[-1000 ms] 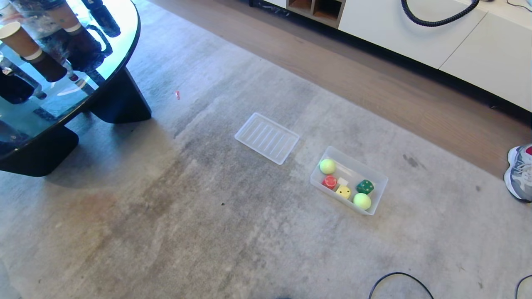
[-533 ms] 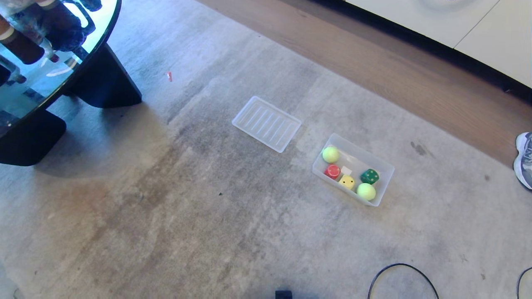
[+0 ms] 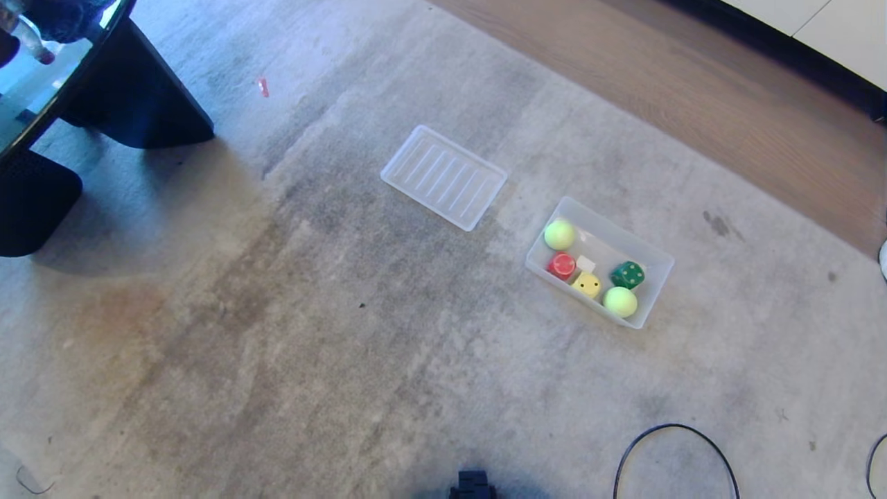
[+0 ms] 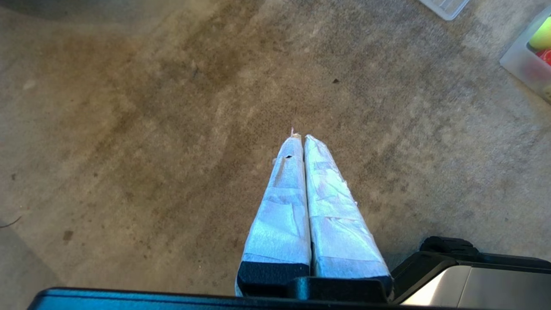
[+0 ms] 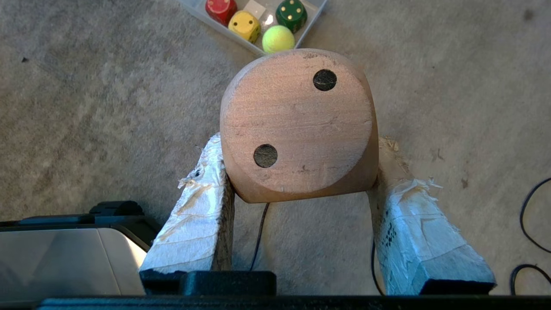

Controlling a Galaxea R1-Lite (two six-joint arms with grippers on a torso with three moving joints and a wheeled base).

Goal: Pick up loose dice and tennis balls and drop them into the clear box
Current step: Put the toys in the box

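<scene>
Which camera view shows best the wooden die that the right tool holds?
The right wrist view: the wooden die fills it, its two-pip face toward the camera, clamped by the right tool. The head view and the left wrist view do not show it.

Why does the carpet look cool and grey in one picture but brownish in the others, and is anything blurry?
Head view: daylight greys the carpet; the table casts a soft shadow. Left wrist view: warmer cast, the carpet brownish, the left gripper sharp. Right wrist view: the wooden die fills the middle, grain and two pips crisp, hiding part of the clear box.
</scene>
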